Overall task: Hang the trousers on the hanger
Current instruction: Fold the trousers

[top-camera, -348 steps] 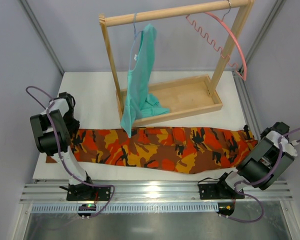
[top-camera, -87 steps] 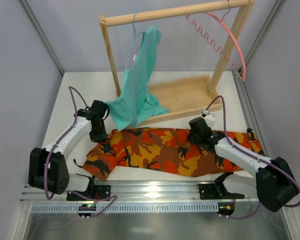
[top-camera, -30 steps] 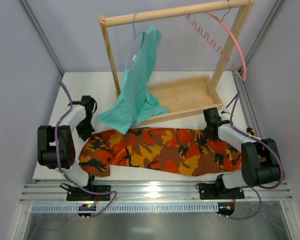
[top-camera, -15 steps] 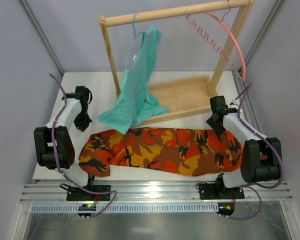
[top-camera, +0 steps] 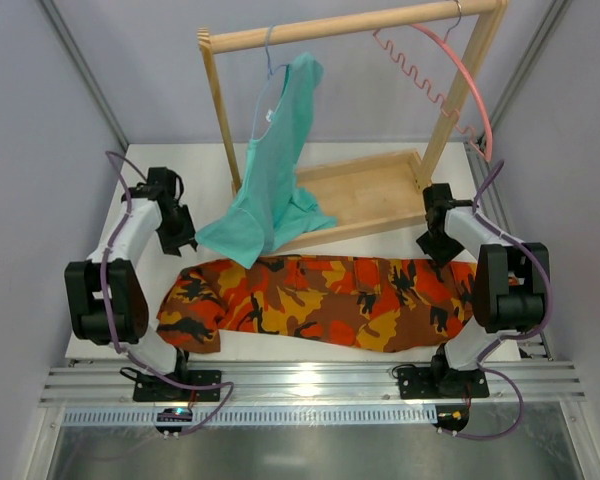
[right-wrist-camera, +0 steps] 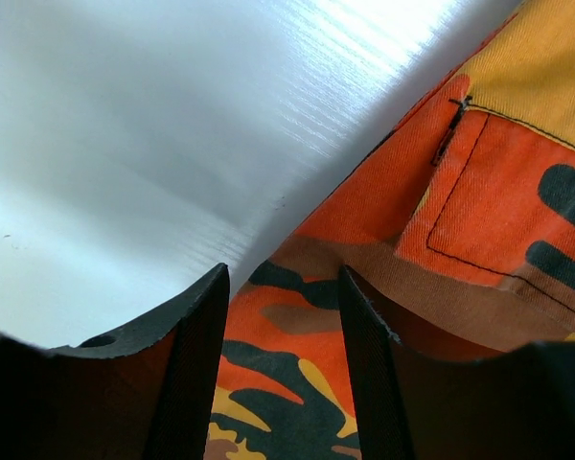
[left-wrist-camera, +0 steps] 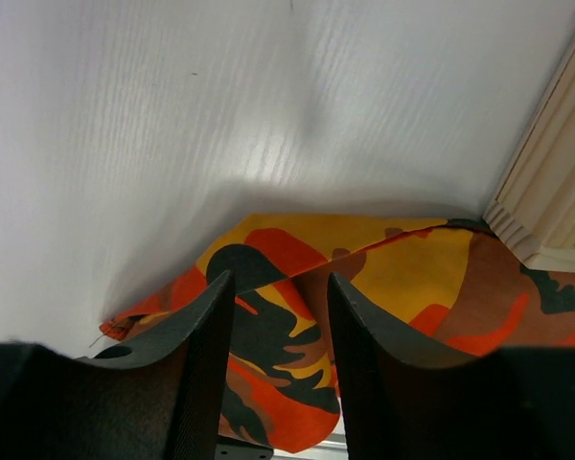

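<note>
The trousers (top-camera: 320, 300) lie folded in a long band across the lower middle of the top view, flat on the white table (top-camera: 170, 170). The left gripper (left-wrist-camera: 276, 316) hovers over their upper-left corner and the right gripper (right-wrist-camera: 283, 316) over their upper-right edge. Both sets of jaws are apart with nothing between them.

This looks like the gap between laying the cloth out and lifting it. Next, 1 arm likely needs a firm pinch on the band to carry it up to the pink hanger (top-camera: 460, 75), high at upper right.

The teal shirt (top-camera: 275, 170) droops onto the band's upper edge, and the wooden rack (top-camera: 380, 195) stands just behind, crowding the path.
</note>
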Tool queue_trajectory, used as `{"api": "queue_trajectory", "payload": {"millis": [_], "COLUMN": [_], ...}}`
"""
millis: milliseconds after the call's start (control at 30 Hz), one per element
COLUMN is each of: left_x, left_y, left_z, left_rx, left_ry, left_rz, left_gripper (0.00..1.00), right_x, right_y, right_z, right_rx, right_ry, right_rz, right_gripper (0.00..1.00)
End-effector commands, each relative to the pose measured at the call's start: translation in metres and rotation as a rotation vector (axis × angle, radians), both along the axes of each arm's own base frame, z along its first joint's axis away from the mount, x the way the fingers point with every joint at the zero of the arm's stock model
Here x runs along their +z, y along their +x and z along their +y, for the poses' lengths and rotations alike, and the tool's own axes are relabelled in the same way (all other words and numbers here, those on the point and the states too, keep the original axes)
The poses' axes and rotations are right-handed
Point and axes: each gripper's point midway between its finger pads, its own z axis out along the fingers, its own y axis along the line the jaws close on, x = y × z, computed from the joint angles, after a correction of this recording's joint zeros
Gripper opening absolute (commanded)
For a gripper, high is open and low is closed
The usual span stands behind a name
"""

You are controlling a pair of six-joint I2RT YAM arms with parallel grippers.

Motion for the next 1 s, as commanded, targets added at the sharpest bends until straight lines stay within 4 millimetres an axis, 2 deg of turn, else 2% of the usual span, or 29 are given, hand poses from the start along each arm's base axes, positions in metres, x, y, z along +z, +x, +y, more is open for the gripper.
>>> {"api": "queue_trajectory", "payload": {"millis": [0, 33, 67, 133, 167, 300, 467, 500, 567, 833, 967], "left_x": [-0.005, -0.009, -0.012, -0.018, -0.02, -0.023, -0.039, -0.04, -0.042, -0.051, -0.052], "left_y": [0.004, 0.001, -0.001, 0.001, 0.002, 0.012, 0.018, 0.019, 0.021, 0.018, 0.02], "left_z": [-0.012, -0.013, -0.026, -0.031, -0.034, -0.054, -0.054, -0.054, -0.056, -0.044, -0.042], "left_rx": [-0.112, -0.124, -0.181, -0.202, -0.211, -0.275, -0.296, -0.298, -0.311, -0.331, -0.331], "left_ry": [-0.042, -0.042, -0.039, -0.035, -0.038, -0.056, -0.006, -0.005, -0.014, 0.049, 0.059], "left_rz": [-0.013, 0.002, 0.009, 0.014, 0.011, -0.024, -0.001, 0.0, -0.006, 0.033, 0.033], "left_gripper": [0.43, 0.43, 0.43, 0.43, 0.43, 0.45, 0.45, 0.42, 0.37, 0.36, 0.3], "right_x": [0.009, 0.007, 0.004, 0.002, 0.0, -0.003, -0.005, -0.005, -0.006, -0.004, -0.002], "right_y": [0.01, 0.009, 0.008, 0.008, 0.007, 0.009, 0.008, 0.008, 0.008, 0.009, 0.007], "right_z": [-0.003, -0.003, -0.003, -0.001, -0.007, -0.007, -0.008, -0.009, -0.01, -0.013, -0.015], "right_rx": [-0.004, -0.002, 0.0, 0.005, -0.013, 0.002, 0.01, 0.012, 0.021, 0.019, 0.011], "right_ry": [-0.006, -0.002, -0.001, 0.009, 0.011, 0.023, 0.019, 0.017, 0.012, 0.016, 0.011], "right_rz": [-0.033, -0.028, -0.023, -0.027, -0.021, -0.028, -0.027, -0.027, -0.021, -0.027, -0.019], "right_gripper": [0.52, 0.52, 0.52, 0.52, 0.52, 0.52, 0.51, 0.52, 0.51, 0.51, 0.51]}}
